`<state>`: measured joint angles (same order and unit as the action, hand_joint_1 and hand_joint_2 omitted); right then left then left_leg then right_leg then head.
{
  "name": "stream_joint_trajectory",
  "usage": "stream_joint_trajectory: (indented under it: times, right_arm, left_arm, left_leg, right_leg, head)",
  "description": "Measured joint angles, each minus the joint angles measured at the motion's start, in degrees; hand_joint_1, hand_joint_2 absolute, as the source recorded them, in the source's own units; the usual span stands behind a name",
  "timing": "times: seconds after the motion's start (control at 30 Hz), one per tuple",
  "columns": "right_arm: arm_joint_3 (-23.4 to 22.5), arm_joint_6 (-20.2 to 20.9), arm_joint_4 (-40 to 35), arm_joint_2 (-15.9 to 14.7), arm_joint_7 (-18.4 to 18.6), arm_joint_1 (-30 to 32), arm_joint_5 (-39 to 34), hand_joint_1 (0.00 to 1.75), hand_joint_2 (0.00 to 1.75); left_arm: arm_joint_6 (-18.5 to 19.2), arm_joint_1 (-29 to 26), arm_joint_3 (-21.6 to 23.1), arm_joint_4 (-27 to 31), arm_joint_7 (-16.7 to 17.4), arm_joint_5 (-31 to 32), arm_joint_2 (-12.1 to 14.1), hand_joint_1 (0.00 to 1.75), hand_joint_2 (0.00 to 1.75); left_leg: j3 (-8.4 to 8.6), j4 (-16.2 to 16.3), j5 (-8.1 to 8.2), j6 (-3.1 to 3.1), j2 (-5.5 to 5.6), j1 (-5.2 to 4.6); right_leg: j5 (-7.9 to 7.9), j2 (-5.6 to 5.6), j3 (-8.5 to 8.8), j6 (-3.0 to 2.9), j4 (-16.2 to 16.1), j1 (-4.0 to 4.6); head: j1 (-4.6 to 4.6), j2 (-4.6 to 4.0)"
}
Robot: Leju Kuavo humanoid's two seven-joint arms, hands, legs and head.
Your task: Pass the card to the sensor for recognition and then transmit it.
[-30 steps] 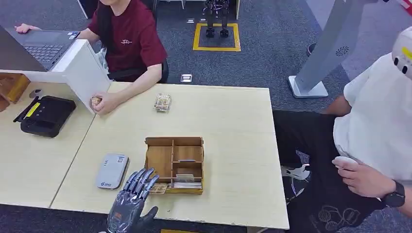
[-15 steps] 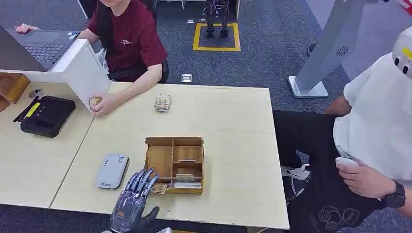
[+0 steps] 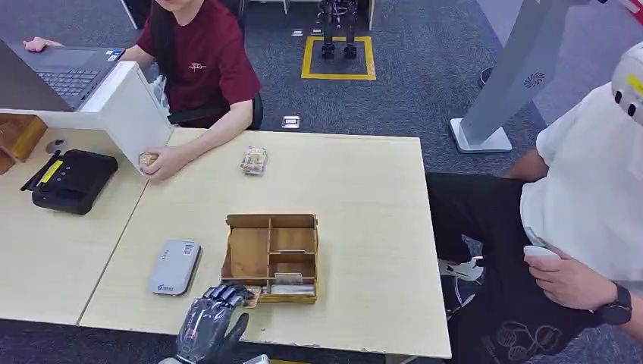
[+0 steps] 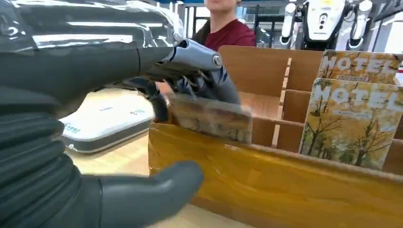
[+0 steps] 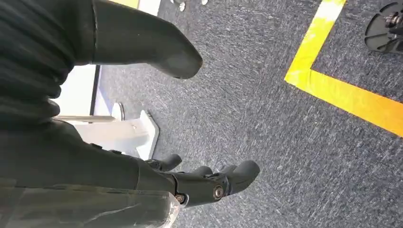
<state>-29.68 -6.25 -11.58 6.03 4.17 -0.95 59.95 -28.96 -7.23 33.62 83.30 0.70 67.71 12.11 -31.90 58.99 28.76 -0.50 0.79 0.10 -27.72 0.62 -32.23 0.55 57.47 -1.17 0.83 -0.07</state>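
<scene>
Left hand point(image 3: 208, 326) at near edge of the surface point(image 3: 364, 189), fingers point(image 4: 199, 80) curled down over the near-left corner of the wooden box point(image 3: 271, 258), touching the top edge of a card point(image 4: 211, 118) standing in the near-left compartment; thumb point(image 4: 152, 194) sits outside the box's near wall, apart from the card, so cannot tell if the card is actually pinched. Right hand point(image 5: 190, 180) hangs over dark carpet point(image 5: 285, 142) with a yellow tape line point(image 5: 342, 90), fingers loosely curled, thumb apart, holding nothing. More cards printed HOTEL point(image 4: 354, 118) stand in the near-right compartments of the box, upright, leaning slightly. Grey-white card reader point(image 3: 175, 267) lies flat just left of the box, near the left hand, not touching it. Farther back a small packet of cards point(image 3: 253, 160) lies on the surface mid-left. A person in a dark red shirt point(image 3: 201, 64) sits at the far-left side, one hand point(image 3: 163, 161) resting on the surface with a small item under it, beside a white divider panel point(image 3: 125, 110). Black device with a yellow stripe point(image 3: 72, 180) on the adjoining left desk, laptop point(image 3: 64, 72) behind it. Another person in a white shirt point(image 3: 591, 197) at right, off the surface, holding a small white object point(image 3: 540, 253)
</scene>
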Motion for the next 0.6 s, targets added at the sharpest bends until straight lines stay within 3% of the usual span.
stream_joint_trajectory:
  times: [0.6]
  right_arm:
    - [-1.4,0.1,0.0,0.0,0.0,0.0,1.3,0.00,1.75]
  left_arm:
    - [0.7,0.7,-0.1,0.0,-1.3,-2.2,-0.8,1.75,1.75]
  left_leg:
    - [0.01,0.0,0.00,0.00,0.01,0.00]
  right_leg:
    - [0.00,-0.02,0.02,0.00,0.0,0.00]
  head:
    - [-0.02,0.00]
